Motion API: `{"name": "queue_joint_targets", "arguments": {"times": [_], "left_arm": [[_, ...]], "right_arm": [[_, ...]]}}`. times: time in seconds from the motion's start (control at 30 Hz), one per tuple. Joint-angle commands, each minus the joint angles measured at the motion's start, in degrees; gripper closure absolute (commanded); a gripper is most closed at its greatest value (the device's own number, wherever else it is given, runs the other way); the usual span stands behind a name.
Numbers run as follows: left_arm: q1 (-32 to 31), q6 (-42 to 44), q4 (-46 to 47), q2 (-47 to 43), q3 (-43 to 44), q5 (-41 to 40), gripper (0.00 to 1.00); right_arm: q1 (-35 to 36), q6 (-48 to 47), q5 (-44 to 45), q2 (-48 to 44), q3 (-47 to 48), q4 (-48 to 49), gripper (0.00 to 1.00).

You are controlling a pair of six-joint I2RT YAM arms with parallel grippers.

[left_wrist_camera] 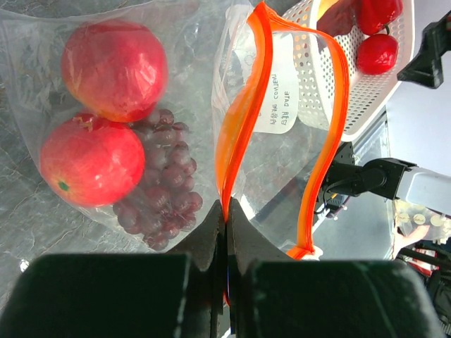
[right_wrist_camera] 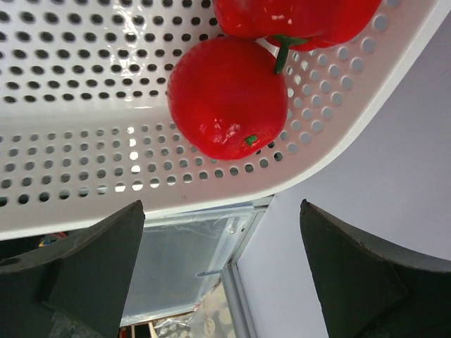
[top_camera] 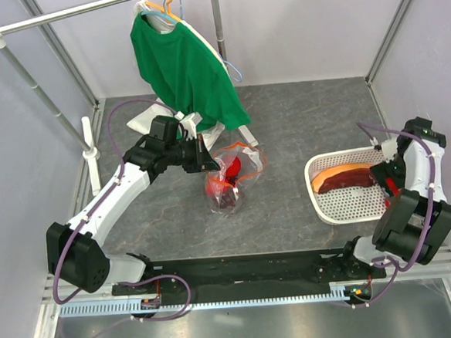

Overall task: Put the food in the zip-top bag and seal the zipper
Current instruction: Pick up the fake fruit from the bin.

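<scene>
Loading step: left pincer (left_wrist_camera: 225, 211) clamps the zipper (left_wrist_camera: 243, 120) (zip-top bag (left_wrist_camera: 190, 91) mouth open); right pincer (right_wrist_camera: 222, 267), wide, should next grasp the red fruit (right_wrist_camera: 227, 98) just ahead.

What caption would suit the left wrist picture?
Left gripper pinches the orange zipper of the clear bag, two red fruits and grapes inside.

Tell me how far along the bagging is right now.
Done: two red fruits and the grape bunch sit inside the zip-top bag. In hand: the left hand pinches the orange zipper, mouth gaping open. Left: one red fruit and the bell pepper lie in the white basket by the open right hand; then sealing.
</scene>
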Motion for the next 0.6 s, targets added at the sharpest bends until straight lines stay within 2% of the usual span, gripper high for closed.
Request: {"name": "queue_joint_targets", "arguments": {"times": [0.0, 0.23, 0.43, 0.57], "left_arm": [[0.36, 1.3, 1.26, -1.8, -0.02, 1.07, 0.98], [0.27, 1.12, 1.26, -1.45, 0.25, 1.33, 0.98], [0.27, 1.12, 1.35, -1.27, 0.33, 1.16, 0.98], [0.36, 0.77, 1.35, -0.66, 0.33, 1.6, 0.98]], "right_arm": [[-1.79, -3.66, 3.79, -2.16, -3.2, 6.43, 0.02], [-4.78, -3.13, 2.13, 3.81, -2.32, 7.84, 0.02], [-4.7, -1.99, -2.97, 4.26, -1.09, 5.64, 0.02], [-4.78, -0.23, -3.5, 6.1, -1.62, 7.57, 0.02]]}}
